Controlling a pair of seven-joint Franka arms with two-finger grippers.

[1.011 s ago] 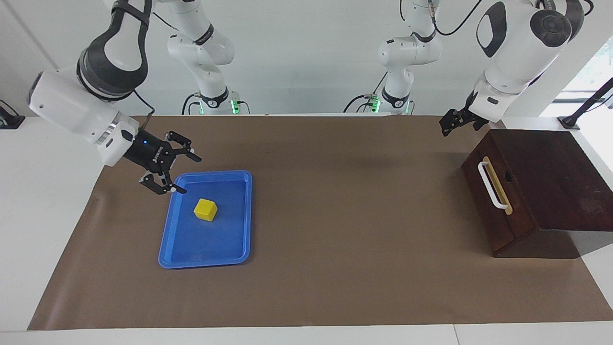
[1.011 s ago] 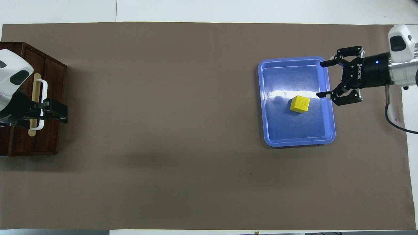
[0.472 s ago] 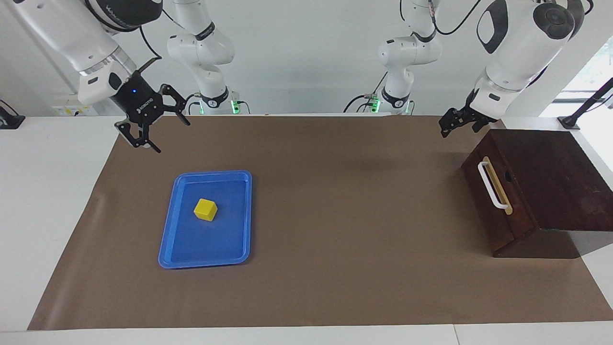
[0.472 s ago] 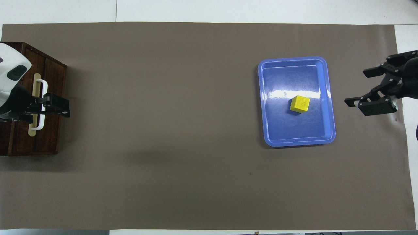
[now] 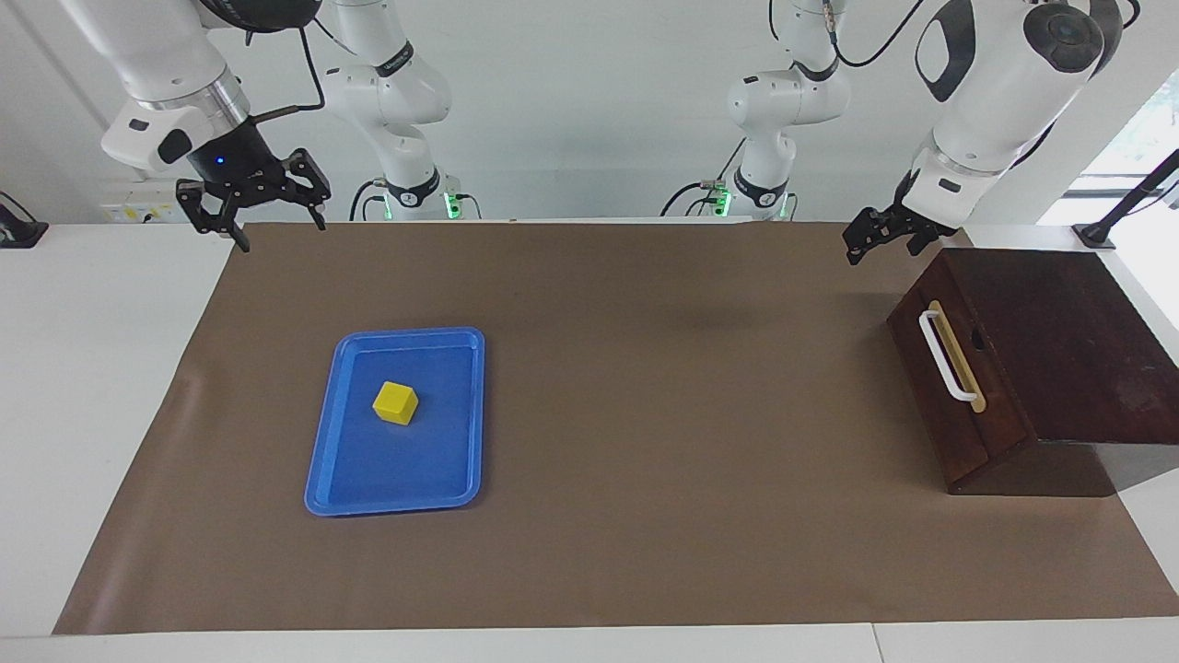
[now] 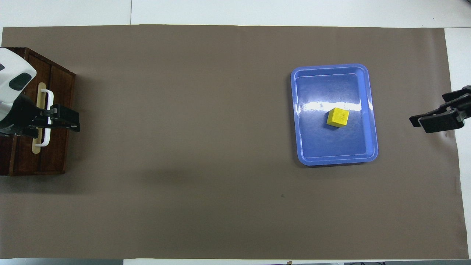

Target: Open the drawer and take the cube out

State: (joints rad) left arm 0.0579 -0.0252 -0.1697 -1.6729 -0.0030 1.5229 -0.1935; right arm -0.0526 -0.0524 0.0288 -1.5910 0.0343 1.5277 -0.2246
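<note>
Brown paper covers the table [image 5: 645, 516], where the cube [image 5: 395, 402] sits in a blue tray [image 5: 461, 424] toward the right arm's end. The drawer [image 5: 939, 387] is shut at the left arm's end. Right hand [image 5: 253, 207] hangs spread wide and empty over the table's edge; left hand [image 5: 880, 241] hovers empty beside the drawer box, its grip open.

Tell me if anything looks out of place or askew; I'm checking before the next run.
Nothing stands out. The cube sits in the blue tray, the drawer is shut, and both the right gripper and left gripper hang free, holding nothing.
</note>
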